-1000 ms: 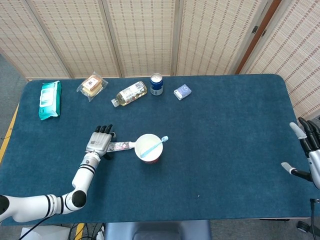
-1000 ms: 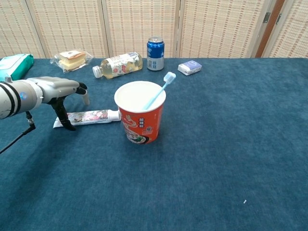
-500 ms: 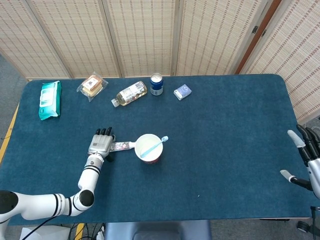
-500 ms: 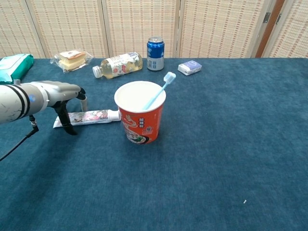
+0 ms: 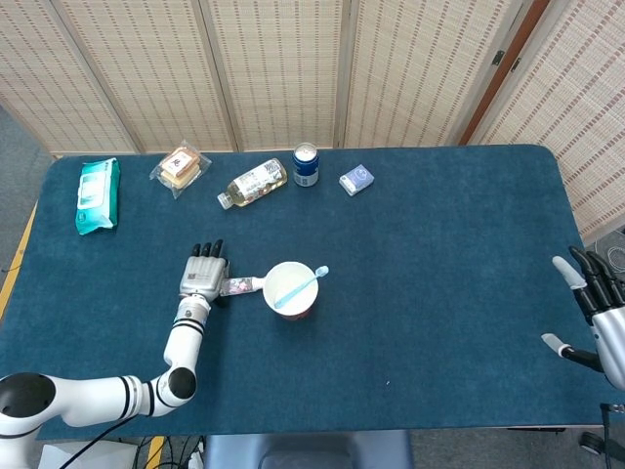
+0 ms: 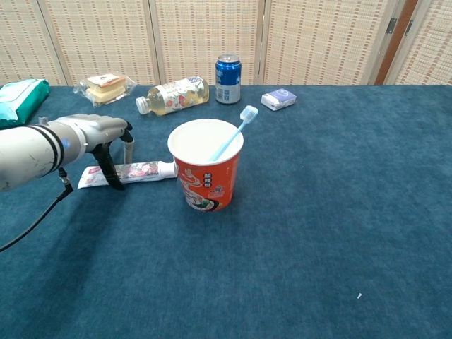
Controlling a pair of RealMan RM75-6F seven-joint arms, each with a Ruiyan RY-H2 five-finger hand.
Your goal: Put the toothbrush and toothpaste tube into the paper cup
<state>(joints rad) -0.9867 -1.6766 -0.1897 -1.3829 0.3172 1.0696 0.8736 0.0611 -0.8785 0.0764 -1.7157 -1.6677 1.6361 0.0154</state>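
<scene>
Chest view: the white-and-orange paper cup point(image 6: 206, 164) stands upright on the dark blue table point(image 6: 318, 212), with the light blue toothbrush point(image 6: 235, 131) leaning inside it, bristle head poking above the rim. Just beside the cup's left lies the flat, floral-printed toothpaste tube point(image 6: 134, 171). The left hand point(image 6: 99, 134) arches over the tube's far end, its dark fingers point(image 6: 113, 169) straddling it, spread and not yet clamped. In the head view the right hand point(image 5: 591, 313) hangs at the table's right edge, fingers apart, holding nothing.

Left arm point(image 6: 32, 145): white tubular shell, black joint bands, trailing black cable; left hand point(image 5: 203, 276), right hand point(image 5: 592, 303): silver-grey, showing black fingers.
</scene>
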